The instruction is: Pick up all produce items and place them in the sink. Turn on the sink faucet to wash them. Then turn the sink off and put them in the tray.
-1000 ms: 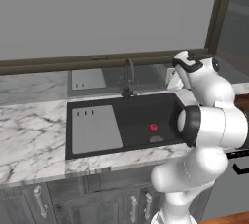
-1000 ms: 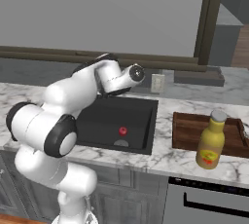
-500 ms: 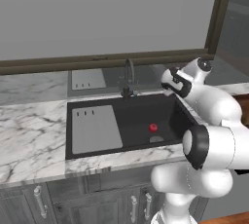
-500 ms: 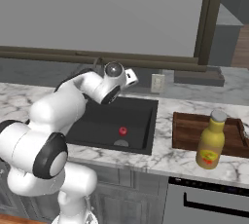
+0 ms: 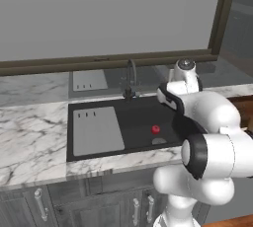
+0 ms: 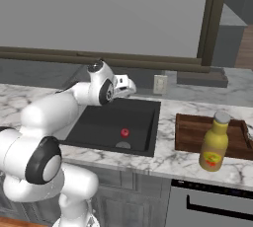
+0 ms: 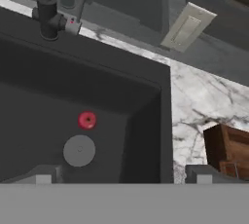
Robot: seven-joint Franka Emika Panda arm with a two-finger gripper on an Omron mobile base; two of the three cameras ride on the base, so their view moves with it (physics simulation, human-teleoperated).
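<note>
Produce: one red fruit (image 7: 87, 120) in sink (image 7: 141, 72) | faucet (image 7: 47, 14): one | tray (image 6: 190, 130): one | gripper (image 7: 123, 175) spread wide, empty

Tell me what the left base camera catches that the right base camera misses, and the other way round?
Left base view alone: most of the flat grey panel over the sink's left part and the dark faucet behind the basin. Right base view alone: the yellow bottle and most of the brown wooden tray on the counter right of the sink, plus a wall outlet. Both share the black sink, the small red fruit near its drain, and the white arm.
</note>
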